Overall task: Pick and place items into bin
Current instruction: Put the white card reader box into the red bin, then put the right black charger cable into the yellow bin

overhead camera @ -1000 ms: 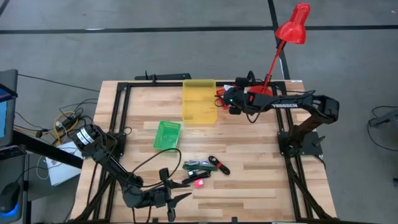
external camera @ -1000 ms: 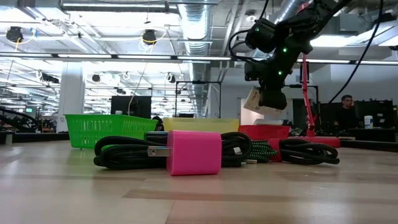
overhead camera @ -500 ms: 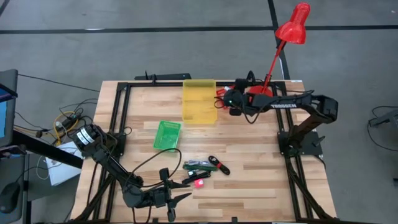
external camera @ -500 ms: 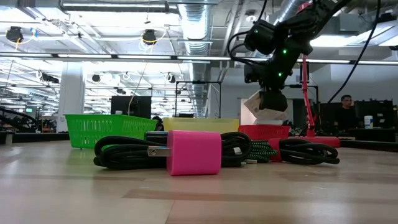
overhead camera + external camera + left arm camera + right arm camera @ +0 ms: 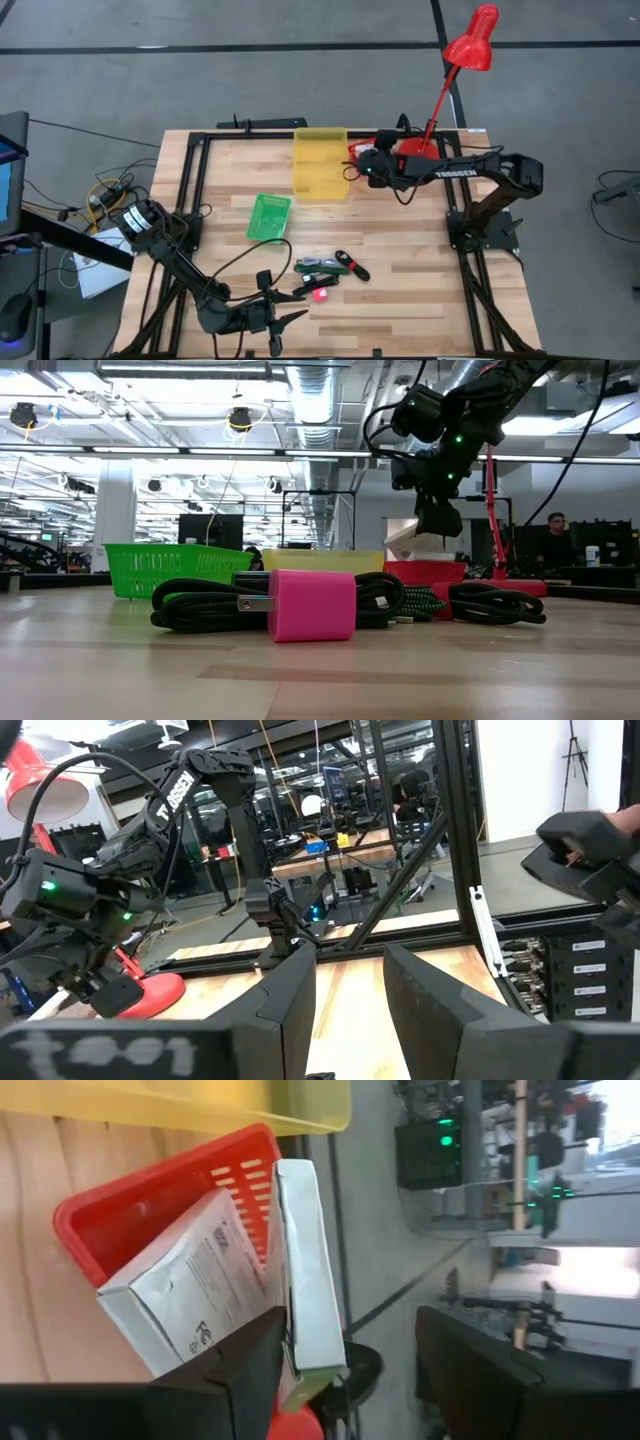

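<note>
The right gripper (image 5: 437, 520) hangs above the far red bin (image 5: 150, 1200), jaws letting go of a white box (image 5: 235, 1295): the placing step. Next it likely needs to back away. The left gripper (image 5: 275, 320) waits near-left, jaws spread, by the cable pile (image 5: 325, 268).

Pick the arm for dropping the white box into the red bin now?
Right. Its hand is already over the red bin at the table's far edge, with one white box at its fingers and another lying in the bin. The left hand waits at the near edge, open and empty.
</note>
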Tool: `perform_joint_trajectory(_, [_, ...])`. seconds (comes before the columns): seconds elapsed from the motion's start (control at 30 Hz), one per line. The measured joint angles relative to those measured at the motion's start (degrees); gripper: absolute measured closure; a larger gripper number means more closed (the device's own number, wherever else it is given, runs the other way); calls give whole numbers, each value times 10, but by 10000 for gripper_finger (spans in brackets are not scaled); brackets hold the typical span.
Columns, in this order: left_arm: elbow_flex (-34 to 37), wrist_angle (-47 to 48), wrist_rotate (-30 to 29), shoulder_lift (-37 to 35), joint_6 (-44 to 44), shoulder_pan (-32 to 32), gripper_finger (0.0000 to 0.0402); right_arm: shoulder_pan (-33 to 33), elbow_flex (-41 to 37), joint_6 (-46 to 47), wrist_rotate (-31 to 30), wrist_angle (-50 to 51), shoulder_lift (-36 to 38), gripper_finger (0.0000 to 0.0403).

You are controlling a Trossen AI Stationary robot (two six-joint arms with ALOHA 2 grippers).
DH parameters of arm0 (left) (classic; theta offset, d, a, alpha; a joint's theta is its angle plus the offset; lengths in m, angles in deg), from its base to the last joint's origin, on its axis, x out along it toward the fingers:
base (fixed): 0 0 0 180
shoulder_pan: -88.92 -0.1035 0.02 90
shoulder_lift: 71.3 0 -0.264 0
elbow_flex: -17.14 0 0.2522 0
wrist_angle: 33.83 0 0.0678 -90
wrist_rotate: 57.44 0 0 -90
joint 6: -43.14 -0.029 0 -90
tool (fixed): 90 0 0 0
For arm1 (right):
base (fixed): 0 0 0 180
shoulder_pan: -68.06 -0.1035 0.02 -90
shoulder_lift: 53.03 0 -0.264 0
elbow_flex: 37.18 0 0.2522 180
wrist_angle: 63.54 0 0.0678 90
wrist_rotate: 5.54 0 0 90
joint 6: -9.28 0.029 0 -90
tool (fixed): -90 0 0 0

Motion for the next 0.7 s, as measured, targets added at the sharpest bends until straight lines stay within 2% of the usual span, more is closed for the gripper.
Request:
perform_joint_trajectory(0.27, [0,-14,-3,0,11,0,290,-61,0,1,-66,0,26,176])
perform_joint_trajectory(0.5, [0,-75,-15,-1,-30,0,290,-113,0,59,-75,2,122,179])
perform_joint_trajectory(0.6, [0,-134,-76,-1,-70,0,290,-135,0,126,-53,21,185,179])
perform_joint_trajectory(0.7, [0,-186,-170,-21,-128,-4,290,-150,0,222,10,46,255,180])
